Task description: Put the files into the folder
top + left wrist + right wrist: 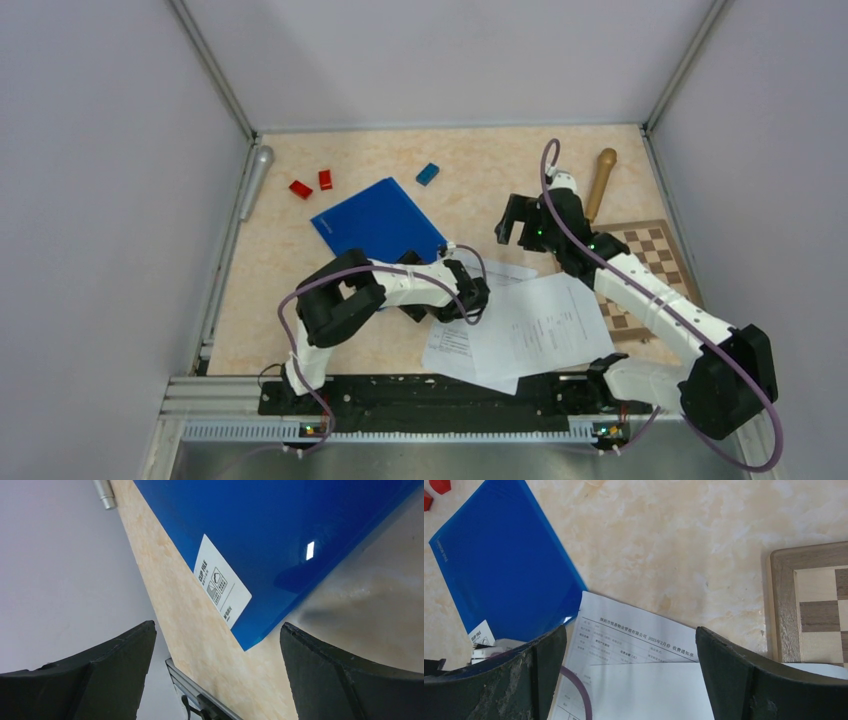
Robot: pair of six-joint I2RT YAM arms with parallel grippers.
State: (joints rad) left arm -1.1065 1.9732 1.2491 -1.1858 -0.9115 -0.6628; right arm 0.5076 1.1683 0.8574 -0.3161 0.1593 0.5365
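Note:
The blue folder (375,220) lies shut on the table left of centre, and its white label (221,580) sits at the near corner. The files (540,325), white printed sheets, lie loosely stacked at the front right, with one corner next to the folder (504,565). My left gripper (217,624) is open and low, partly hidden under its own forearm in the top view. The folder's labelled corner (280,525) shows ahead between its fingers, untouched. My right gripper (512,232) hangs open above the far edge of the files (639,640), holding nothing.
Two red blocks (300,188) and a small blue block (428,173) lie behind the folder. A silver cylinder (257,175) rests by the left wall. A wooden handle (600,180) and a chessboard (645,275) are at the right. Grey walls enclose the table.

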